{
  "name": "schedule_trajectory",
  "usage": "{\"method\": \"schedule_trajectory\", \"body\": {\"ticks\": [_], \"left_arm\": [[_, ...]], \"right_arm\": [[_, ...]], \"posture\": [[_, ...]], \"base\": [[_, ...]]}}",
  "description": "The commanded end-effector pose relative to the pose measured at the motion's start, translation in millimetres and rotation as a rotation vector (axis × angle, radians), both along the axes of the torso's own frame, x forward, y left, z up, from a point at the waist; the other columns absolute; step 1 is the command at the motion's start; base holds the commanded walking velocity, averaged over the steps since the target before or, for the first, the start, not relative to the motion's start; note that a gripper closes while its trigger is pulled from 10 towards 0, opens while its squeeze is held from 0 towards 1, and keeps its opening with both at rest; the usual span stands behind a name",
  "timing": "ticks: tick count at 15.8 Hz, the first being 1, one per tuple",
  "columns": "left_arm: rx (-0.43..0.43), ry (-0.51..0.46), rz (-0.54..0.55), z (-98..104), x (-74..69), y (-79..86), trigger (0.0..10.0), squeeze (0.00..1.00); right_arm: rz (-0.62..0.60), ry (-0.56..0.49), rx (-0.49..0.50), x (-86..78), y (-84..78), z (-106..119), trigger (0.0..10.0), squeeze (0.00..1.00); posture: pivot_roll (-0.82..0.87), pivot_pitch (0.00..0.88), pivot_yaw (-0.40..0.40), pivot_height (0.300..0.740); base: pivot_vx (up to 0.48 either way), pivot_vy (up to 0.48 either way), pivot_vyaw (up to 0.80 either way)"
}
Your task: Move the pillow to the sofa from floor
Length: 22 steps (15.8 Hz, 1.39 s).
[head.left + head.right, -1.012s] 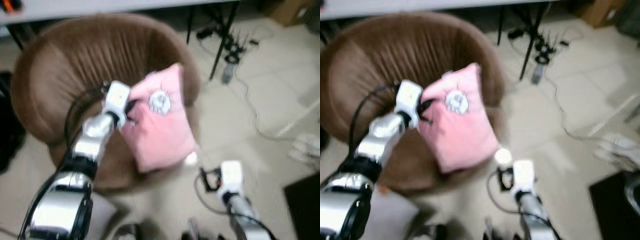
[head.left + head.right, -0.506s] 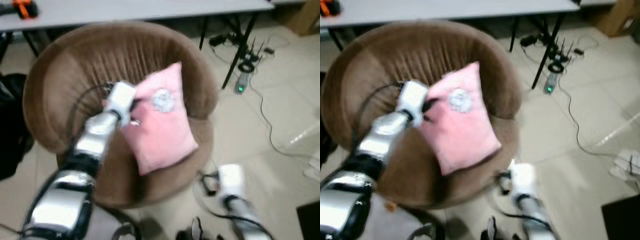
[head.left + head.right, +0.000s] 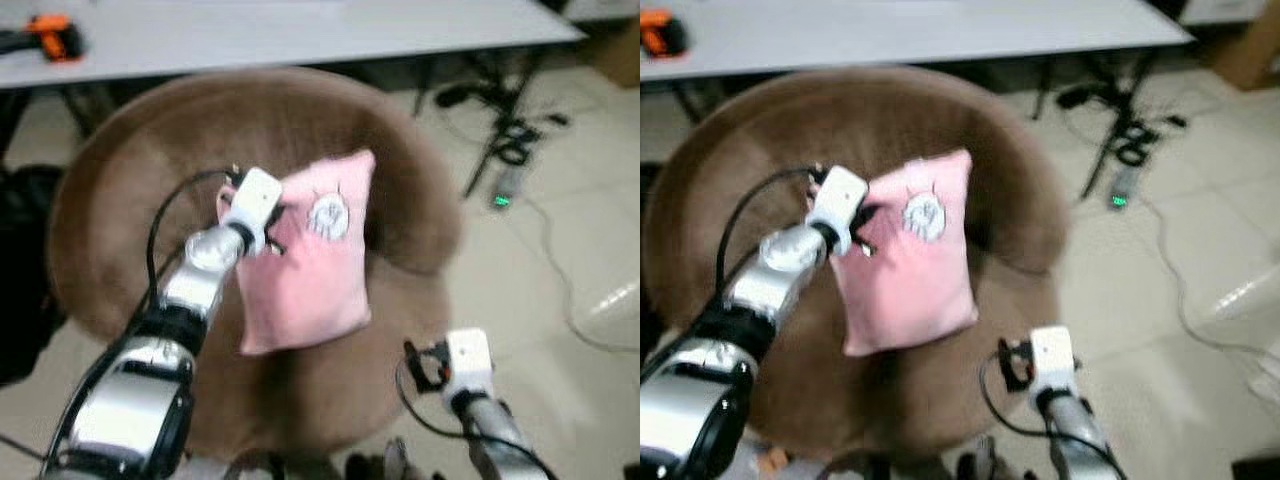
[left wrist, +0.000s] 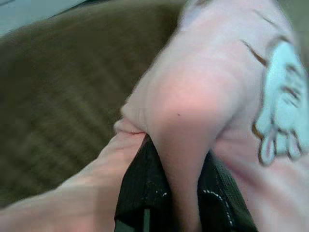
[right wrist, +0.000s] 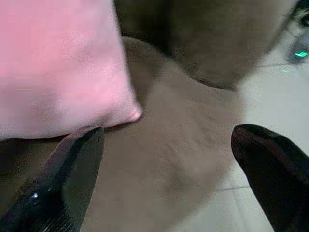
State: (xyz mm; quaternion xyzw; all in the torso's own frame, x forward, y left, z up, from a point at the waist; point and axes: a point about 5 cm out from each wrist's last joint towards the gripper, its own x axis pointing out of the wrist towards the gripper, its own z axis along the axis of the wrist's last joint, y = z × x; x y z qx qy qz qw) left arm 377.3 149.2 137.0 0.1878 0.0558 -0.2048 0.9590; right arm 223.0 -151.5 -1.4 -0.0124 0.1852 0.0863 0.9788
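Over the last second the head camera has tipped up, so the whole scene sits lower in view, and the pink pillow (image 3: pixel 305 255) now hangs lower and more upright over the seat of the round brown sofa (image 3: pixel 120 200), its bottom edge close to or on the cushion. The left gripper (image 3: pixel 262 215) is clamped on the pillow's edge at about 9 o'clock from its white animal print; the left wrist view shows fabric bunched between the black fingers (image 4: pixel 140 193). The right gripper (image 3: pixel 1012 362) hovers at the sofa's front rim, around 5 o'clock from the pillow, its fingers spread wide and holding nothing. The step in hand looks like setting the pillow down. To do it well, the left arm should lower until the pillow's weight rests fully on the seat, nudging it toward the backrest at 12 o'clock, before letting go, since a release now might let it tip forward. Behind the sofa stands a tabletop (image 3: pixel 300 30) with an orange tool (image 3: pixel 55 38) on it.
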Motion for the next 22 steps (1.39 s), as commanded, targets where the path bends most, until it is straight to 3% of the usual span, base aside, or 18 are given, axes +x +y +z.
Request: {"method": "schedule_trajectory", "body": {"ticks": [1,5,8,11,14,19,22], "left_arm": [[-0.001,-0.028,-0.013,5,1.0,-4.1,10.0,0.00],[0.051,-0.034,-0.031,10,7.1,0.6,10.0,0.00],[0.120,-0.020,-0.027,23,17.0,15.7,10.0,0.00],[0.165,-0.034,-0.020,35,23.0,20.3,10.0,0.00],[0.223,-0.006,-0.006,35,24.8,25.1,10.0,0.00],[0.217,0.041,0.005,31,24.5,27.6,10.0,0.00],[0.474,0.008,-0.025,36,26.5,31.1,10.0,0.00]], "right_arm": [[0.013,0.018,-0.006,-4.4,-1.9,-3,10.0,0.00],[0.019,0.014,0.008,-5.0,1.2,-1,10.0,0.00],[0.020,0.009,0.015,-6.3,5.0,1,10.0,0.00],[0.006,0.006,0.030,-10.9,8.6,2,10.0,0.00],[-0.001,0.001,0.048,-17.8,11.8,3,10.0,0.00],[-0.010,0.014,0.040,-26.6,8.7,2,10.0,0.00],[0.005,0.025,0.033,-25.9,4.7,-3,10.0,0.00]], "posture": [[-0.14,0.154,-0.010,0.740],[-0.13,0.163,-0.008,0.740],[-0.14,0.169,0.011,0.740],[-0.16,0.169,0.031,0.740],[-0.18,0.168,0.046,0.740],[-0.20,0.170,0.039,0.740],[-0.20,0.173,0.034,0.740]], "base": [[0.000,0.000,0.00],[0.000,0.000,0.00],[0.000,0.000,0.00],[0.000,0.000,0.00],[0.000,0.000,0.00],[0.000,0.000,0.00],[0.000,0.000,0.00]]}}
